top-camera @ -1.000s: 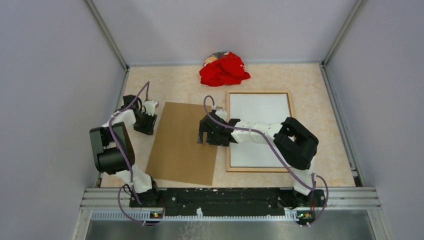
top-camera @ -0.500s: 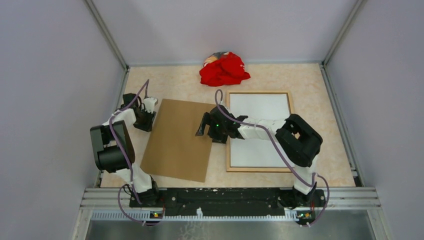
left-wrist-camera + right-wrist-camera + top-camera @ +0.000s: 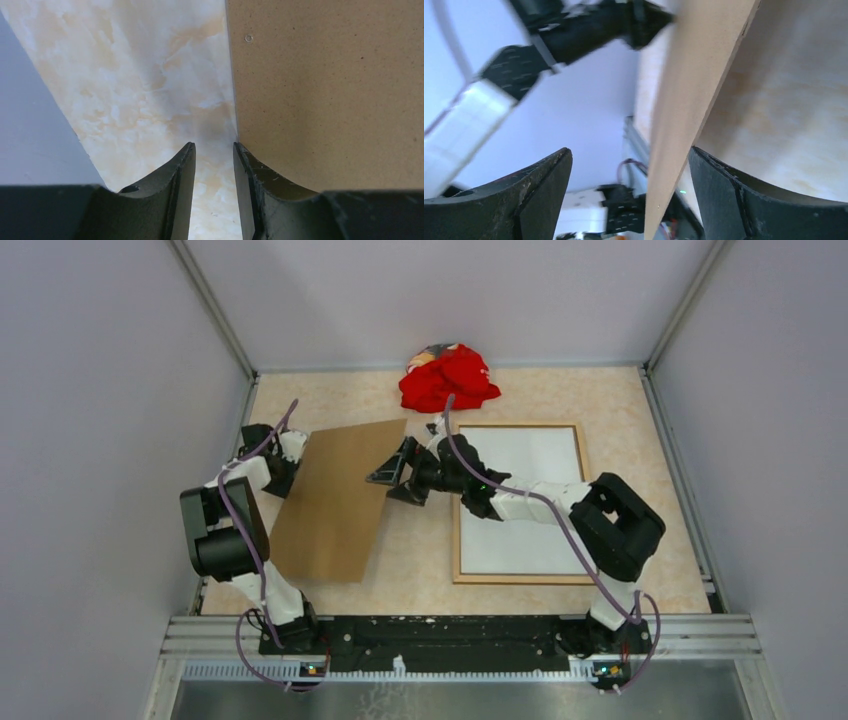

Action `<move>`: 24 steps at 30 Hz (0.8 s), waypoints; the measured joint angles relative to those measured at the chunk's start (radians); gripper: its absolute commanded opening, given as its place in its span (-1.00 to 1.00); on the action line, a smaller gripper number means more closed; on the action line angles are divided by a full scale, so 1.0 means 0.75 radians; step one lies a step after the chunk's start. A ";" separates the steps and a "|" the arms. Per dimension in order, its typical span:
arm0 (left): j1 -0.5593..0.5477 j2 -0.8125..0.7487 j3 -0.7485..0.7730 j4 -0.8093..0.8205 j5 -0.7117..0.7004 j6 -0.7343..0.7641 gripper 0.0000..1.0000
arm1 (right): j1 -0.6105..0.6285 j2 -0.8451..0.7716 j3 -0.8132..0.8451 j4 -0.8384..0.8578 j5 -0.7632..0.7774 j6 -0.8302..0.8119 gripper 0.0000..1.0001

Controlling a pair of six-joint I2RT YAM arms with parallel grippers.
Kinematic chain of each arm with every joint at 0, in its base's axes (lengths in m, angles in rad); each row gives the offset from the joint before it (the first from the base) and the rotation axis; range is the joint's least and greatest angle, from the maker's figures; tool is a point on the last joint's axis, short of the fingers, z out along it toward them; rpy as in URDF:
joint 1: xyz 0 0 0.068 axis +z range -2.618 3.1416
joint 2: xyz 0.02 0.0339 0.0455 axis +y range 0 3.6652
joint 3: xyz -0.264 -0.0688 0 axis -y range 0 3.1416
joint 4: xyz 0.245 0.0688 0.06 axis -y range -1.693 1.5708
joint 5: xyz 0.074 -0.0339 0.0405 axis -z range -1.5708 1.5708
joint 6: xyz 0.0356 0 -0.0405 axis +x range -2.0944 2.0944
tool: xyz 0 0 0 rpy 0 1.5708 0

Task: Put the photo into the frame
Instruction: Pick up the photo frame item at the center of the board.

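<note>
While the thin brown board (image 3: 330, 505) stands tilted, its right edge raised off the pale marbled surface (image 3: 620, 440) and its left edge low, the right jaws are spread wide. The board's bare edge runs between them and does not look squeezed from both sides. The left jaws sit by the middle of the board's left edge, a narrow gap between them showing only the surface (nothing is pinched there). One jaw lines up against the board's edge.

The photo (image 3: 505, 550) lies to the right, white side up, inside the light wooden frame (image 3: 520, 579), flat on the surface. A crumpled red cloth (image 3: 450, 380) lies just behind the frame.

With no firm pinch on it, the stiff board may slip off the right jaws and slap flat, or skid left past the left jaws. If it swings over crookedly, a corner could catch a wooden strip, nudging the frame or shifting the loose sheet.

The board looks like matte, speckled fibreboard with crisp corners. The photo's back is plain and smooth. The frame is a rectangle of narrow pale strips, slightly larger than the sheet. The jaws are black, curved and scuffed.
</note>
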 measured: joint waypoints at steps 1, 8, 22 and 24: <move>0.000 0.000 0.001 0.002 -0.006 0.003 -0.15 | 0.000 -0.007 0.000 0.062 -0.022 0.014 0.68; -0.013 0.001 0.014 -0.056 0.095 -0.010 -0.15 | 0.014 -0.013 0.004 0.499 -0.131 0.131 0.66; -0.067 -0.010 0.028 -0.213 0.304 -0.045 -0.15 | 0.022 0.144 0.079 0.651 -0.205 0.253 0.51; -0.067 -0.011 0.030 -0.224 0.318 -0.046 -0.15 | 0.022 0.142 0.080 0.627 -0.204 0.241 0.41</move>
